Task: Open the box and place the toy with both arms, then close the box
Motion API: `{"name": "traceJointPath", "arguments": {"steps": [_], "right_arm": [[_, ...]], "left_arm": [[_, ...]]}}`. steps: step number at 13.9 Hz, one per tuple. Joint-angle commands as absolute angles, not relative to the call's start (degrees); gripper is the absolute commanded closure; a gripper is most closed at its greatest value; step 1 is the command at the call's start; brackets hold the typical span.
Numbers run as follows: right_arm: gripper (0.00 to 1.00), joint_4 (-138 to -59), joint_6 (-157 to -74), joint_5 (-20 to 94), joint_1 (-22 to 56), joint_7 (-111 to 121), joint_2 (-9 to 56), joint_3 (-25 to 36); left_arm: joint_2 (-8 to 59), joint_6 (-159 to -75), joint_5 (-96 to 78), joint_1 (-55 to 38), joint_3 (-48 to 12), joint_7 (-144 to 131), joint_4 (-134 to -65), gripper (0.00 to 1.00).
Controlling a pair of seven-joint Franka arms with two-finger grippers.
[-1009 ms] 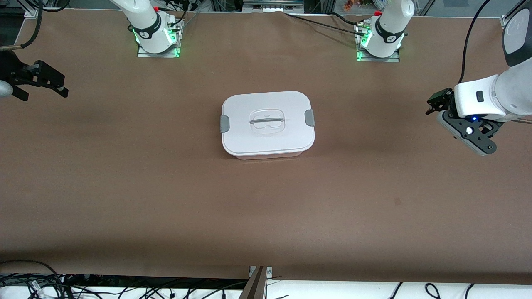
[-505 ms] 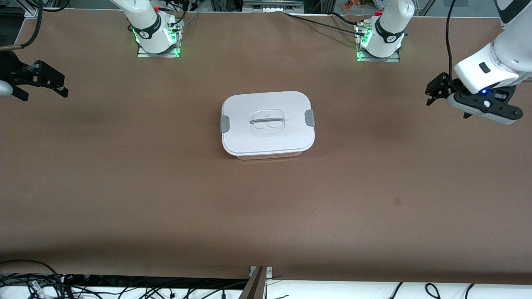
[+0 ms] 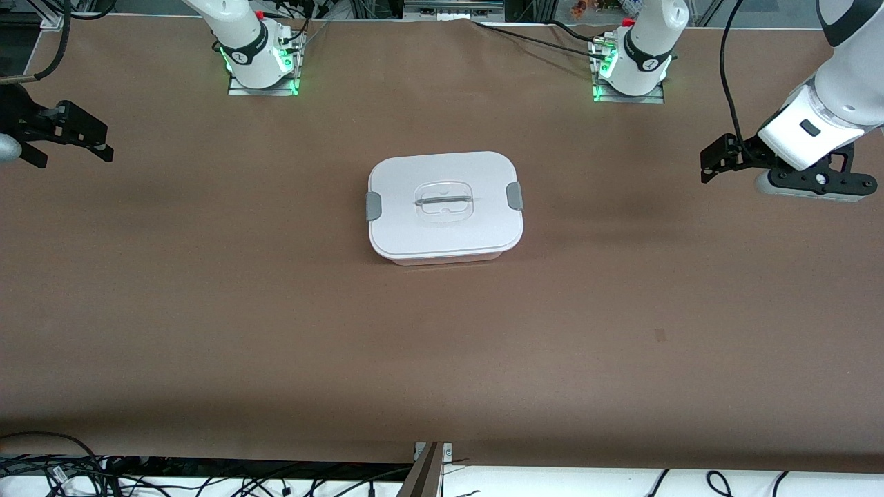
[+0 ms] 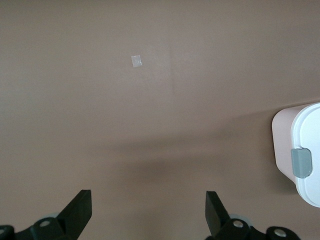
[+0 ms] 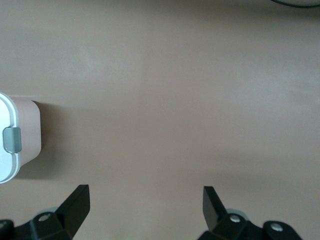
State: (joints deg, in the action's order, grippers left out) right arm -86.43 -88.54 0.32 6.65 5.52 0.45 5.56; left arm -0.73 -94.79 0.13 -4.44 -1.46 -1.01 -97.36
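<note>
The box (image 3: 444,207) sits shut at the table's middle, its white lid on with grey side clips (image 3: 514,196) and a recessed centre handle. The toy is out of view. My left gripper (image 3: 711,163) is open and empty over bare table toward the left arm's end, apart from the box; its view shows the box's clipped end (image 4: 301,160) and its fingertips (image 4: 215,202). My right gripper (image 3: 72,141) is open and empty over the table's right-arm end; its view shows the box's other clipped end (image 5: 15,145).
The brown table (image 3: 276,331) is bare around the box. A small pale tape square (image 4: 136,61) lies on it, also seen in the front view (image 3: 661,335). Cables lie past the table's near edge.
My left arm has swung up and turned, carrying its gripper a little toward the bases. The right arm and the box have not moved.
</note>
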Motion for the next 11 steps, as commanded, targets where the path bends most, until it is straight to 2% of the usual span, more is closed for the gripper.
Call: {"name": "traceJointPath", "arguments": {"steps": [1, 11], "right_arm": [[0.0, -85.43, -88.42, -0.09, 6.15, 5.19, 0.79, 5.18], [0.0, -85.43, -88.42, 0.0, 6.15, 5.27, 0.79, 5.1]], "left_arm": [[0.88, -94.31, -0.62, -4.39, -1.41, -1.58, -94.83, 0.0], [1.32, -94.39, -1.32, -3.25, -1.41, -0.79, -94.75, 0.0]]}}
